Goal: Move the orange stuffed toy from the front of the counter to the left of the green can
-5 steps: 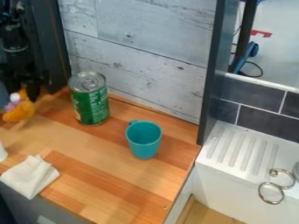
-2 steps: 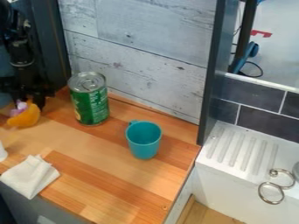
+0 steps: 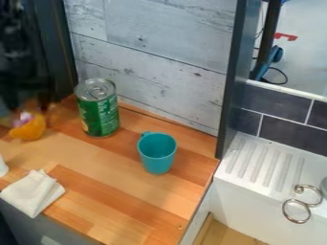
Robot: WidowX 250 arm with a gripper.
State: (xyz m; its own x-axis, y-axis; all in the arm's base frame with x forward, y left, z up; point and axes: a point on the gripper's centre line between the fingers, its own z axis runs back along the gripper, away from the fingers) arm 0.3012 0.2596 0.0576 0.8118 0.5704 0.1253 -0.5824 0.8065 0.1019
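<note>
The black gripper [image 3: 27, 106] is blurred at the upper left, just above an orange toy [image 3: 28, 130] with a purple and white part on top. Whether the two touch cannot be made out. The toy is at the counter's left side. To its right stands an upright green can [image 3: 99, 112] near the back wall. A teal cup [image 3: 157, 153] stands upright further right, its handle toward the back. A folded white cloth [image 3: 33, 192] lies at the front left of the wooden counter [image 3: 121, 191].
A white object [image 3: 3, 166] is cut off by the left edge. The grey plank wall [image 3: 159, 57] bounds the counter at the back, and a dark upright post [image 3: 231, 81] rises at its right corner. Beyond is a white sink [image 3: 256, 172] with metal rings [image 3: 297, 211].
The orange toy has shifted right and downward in the view and turned. The arm came further into view, then its upper part moved; it is blurred now.
</note>
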